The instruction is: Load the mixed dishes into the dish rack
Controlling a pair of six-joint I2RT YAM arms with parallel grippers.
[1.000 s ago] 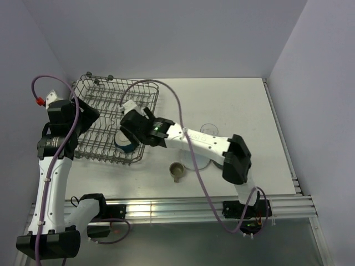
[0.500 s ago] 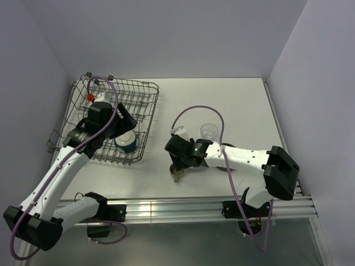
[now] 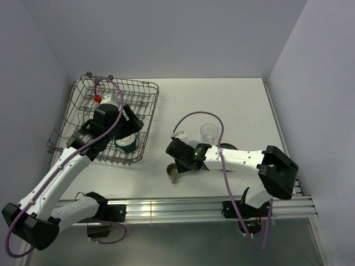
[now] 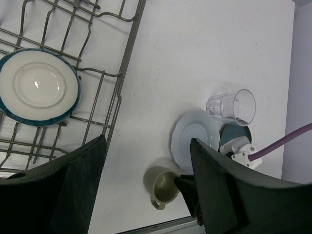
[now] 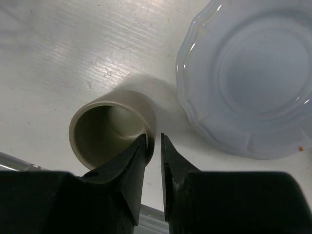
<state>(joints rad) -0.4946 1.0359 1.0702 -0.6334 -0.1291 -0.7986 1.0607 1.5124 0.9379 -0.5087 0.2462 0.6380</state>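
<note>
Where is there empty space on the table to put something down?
Biggest bare patch: the far table, between the dish rack and the right wall, behind the glass tumbler. A narrower strip runs between the rack and the mug. Crowded: front middle, where mug, pale blue plate, tumbler and right gripper bunch together.

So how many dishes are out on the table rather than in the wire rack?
4: a mug near the front edge, a pale blue plate beside it, a glass tumbler beyond the plate, and a dark teal plate, mostly hidden, next to them.
</note>
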